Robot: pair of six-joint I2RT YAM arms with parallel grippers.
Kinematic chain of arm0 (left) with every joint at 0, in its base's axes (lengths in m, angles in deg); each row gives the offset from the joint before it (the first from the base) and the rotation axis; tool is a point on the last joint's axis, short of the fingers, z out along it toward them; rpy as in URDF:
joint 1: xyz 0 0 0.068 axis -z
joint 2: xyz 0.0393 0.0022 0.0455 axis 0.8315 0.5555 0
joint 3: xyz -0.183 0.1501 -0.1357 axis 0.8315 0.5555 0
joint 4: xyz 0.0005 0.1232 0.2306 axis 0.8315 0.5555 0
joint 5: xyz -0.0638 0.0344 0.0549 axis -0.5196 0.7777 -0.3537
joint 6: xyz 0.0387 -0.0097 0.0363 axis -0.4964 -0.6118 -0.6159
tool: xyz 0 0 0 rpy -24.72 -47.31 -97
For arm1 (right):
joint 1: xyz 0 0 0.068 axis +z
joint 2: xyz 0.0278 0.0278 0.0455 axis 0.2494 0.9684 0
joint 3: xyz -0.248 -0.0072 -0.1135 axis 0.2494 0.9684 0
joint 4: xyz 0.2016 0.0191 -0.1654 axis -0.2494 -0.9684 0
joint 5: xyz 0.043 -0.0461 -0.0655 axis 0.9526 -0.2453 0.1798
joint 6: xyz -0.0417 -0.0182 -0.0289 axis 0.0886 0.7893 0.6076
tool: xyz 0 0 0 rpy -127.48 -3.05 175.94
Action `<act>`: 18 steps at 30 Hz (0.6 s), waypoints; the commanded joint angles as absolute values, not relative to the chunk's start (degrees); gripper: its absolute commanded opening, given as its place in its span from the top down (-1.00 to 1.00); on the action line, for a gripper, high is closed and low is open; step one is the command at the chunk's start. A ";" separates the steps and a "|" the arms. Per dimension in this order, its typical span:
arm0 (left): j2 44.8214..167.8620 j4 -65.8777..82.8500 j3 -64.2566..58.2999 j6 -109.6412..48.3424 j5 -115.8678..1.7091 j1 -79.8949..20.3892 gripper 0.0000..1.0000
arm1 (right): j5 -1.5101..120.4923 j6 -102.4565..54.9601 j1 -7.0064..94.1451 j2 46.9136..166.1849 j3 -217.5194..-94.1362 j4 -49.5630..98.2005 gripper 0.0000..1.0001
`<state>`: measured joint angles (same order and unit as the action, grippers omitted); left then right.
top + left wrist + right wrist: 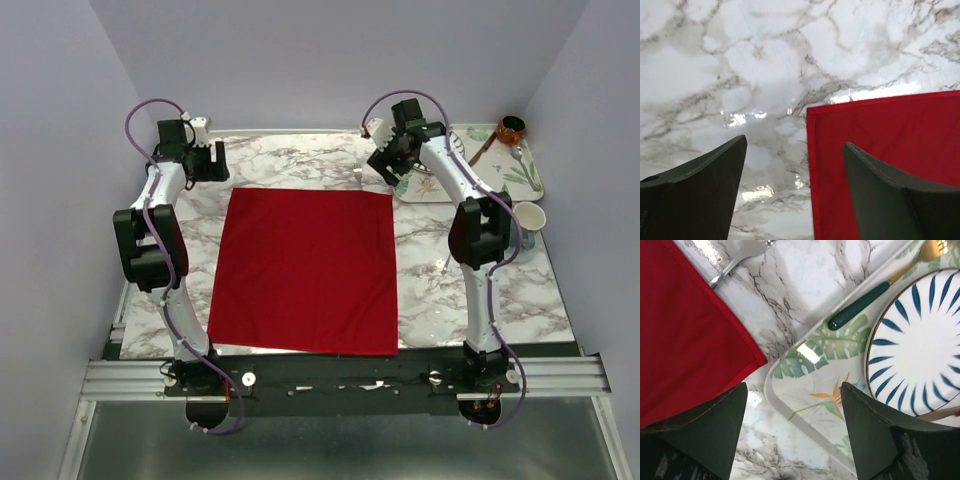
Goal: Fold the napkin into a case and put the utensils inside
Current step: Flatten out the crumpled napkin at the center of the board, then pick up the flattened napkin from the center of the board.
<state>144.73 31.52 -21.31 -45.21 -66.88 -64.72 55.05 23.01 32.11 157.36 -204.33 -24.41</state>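
The red napkin (pixel 305 270) lies flat and unfolded as a square in the middle of the marble table. My left gripper (pixel 210 165) hovers open and empty over its far left corner, which shows in the left wrist view (pixel 880 150) between and under my fingers (pixel 705 175). My right gripper (pixel 393 168) hovers open and empty just beyond the far right corner (pixel 685 330), over a tray's edge. A silver fork (pixel 737 257) lies on the table along the napkin's far edge, its tines pointing away from the napkin. No folded case is in view.
A leaf-patterned tray (pixel 805 365) holds a blue-striped plate (pixel 915 340) and a gold fork with a dark green handle (pixel 865 297). At the back right, the same tray (pixel 530 175) holds a brown cup (pixel 511 128). A white cup (pixel 527 217) stands beside the right arm.
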 commanded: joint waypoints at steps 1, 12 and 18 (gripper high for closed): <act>148.61 34.14 -26.25 -46.63 -73.16 -64.07 -0.60 | 65.11 13.05 29.91 154.40 -204.91 -31.86 -0.60; 158.29 38.10 -33.73 -47.41 -65.35 -61.09 -0.26 | 76.63 0.91 27.89 147.82 -195.78 -32.92 -0.57; 160.83 39.85 -34.87 -49.61 -57.62 -58.45 -0.16 | 78.92 -2.43 26.75 145.97 -192.87 -32.92 -0.57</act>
<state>159.22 37.48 -32.21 -47.27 -64.92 -60.24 74.68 1.92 28.18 149.28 -194.65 -31.82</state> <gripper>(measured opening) 0.611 0.789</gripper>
